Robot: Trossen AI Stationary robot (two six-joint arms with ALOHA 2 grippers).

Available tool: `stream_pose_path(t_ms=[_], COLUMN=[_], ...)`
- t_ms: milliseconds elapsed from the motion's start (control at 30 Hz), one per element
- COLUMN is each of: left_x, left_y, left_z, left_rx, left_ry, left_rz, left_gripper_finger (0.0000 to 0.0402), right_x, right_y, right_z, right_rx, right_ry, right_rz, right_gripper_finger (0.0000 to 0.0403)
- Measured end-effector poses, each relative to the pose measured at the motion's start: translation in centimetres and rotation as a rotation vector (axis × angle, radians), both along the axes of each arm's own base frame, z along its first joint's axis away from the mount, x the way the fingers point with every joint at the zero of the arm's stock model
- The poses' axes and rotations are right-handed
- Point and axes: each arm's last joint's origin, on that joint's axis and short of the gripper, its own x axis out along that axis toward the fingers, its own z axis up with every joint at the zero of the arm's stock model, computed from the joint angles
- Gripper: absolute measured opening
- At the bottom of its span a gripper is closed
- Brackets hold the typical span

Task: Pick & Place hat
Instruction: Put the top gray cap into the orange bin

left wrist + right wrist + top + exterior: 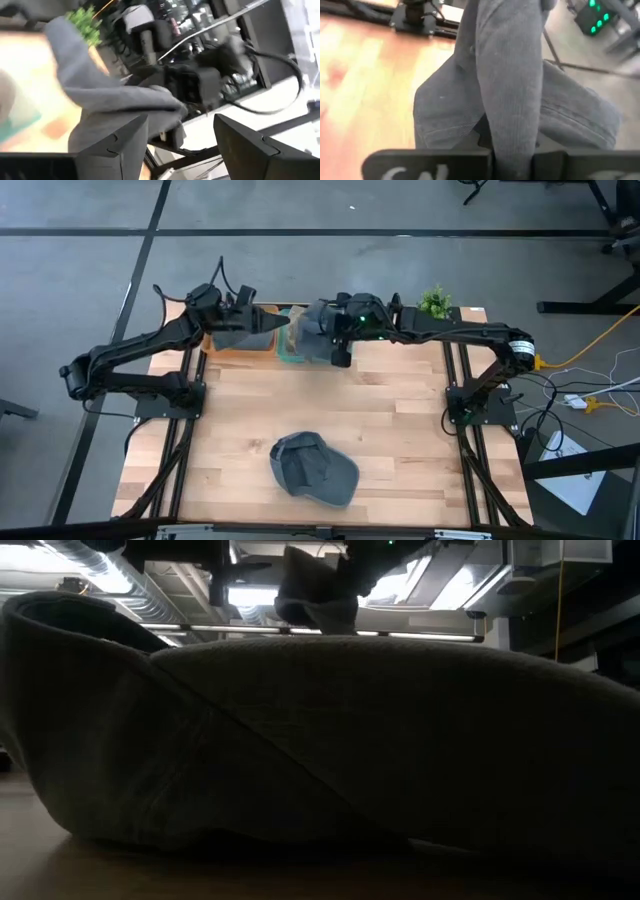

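Two grippers meet over a grey hat at the table's twelve o'clock edge.
The right gripper (pixel 338 340) is clamped on the grey hat (pixel 318 330), fabric pinched between its fingers; the left gripper (pixel 262 323), fingers apart, points at its crown. A second grey cap (pixel 313 468) lies at six o'clock on the wooden table (pixel 400 430).

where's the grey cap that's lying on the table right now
In the high view the grey fabric cap lies on the wooden table near its front edge, roughly centred, apart from both arms at the far end.
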Motion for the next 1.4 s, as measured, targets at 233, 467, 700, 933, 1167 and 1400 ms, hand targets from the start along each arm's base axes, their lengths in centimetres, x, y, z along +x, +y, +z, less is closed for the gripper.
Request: stream_pose_path(t_ms=[233, 467, 700, 933, 1167, 1400], left_x=[0.7, 1.6, 3.3, 4.7, 4.9, 4.9], left_y=[0.7, 0.7, 1.0, 1.0, 0.7, 0.7], left_z=[-1.1, -1.6, -1.9, -2.6, -2.8, -2.8], left_rx=[-0.164, -0.227, -0.24, -0.231, -0.17, -0.124], left_ry=[0.049, 0.052, -0.011, -0.029, -0.023, -0.022], left_rz=[-0.009, -0.06, -0.094, -0.122, -0.132, -0.129], left_gripper_finger=[0.0217, 0.0217, 0.0217, 0.0216, 0.0163, 0.0041], right_x=[0.2, 0.2, 0.2, 0.2, 0.2, 0.2], right_y=[0.9, 0.9, 0.9, 0.9, 0.9, 0.9], right_z=[0.0, 0.0, 0.0, -0.2, -0.2, -0.2], right_rx=[-0.088, -0.089, -0.088, -0.083, -0.054, -0.03], right_ry=[0.024, 0.025, 0.026, 0.04, 0.033, 0.025], right_rz=[0.078, 0.077, 0.079, 0.079, 0.064, 0.049], right_gripper_finger=[0.0017, 0.002, 0.0018, 0.0017, 0.0017, 0.0021])
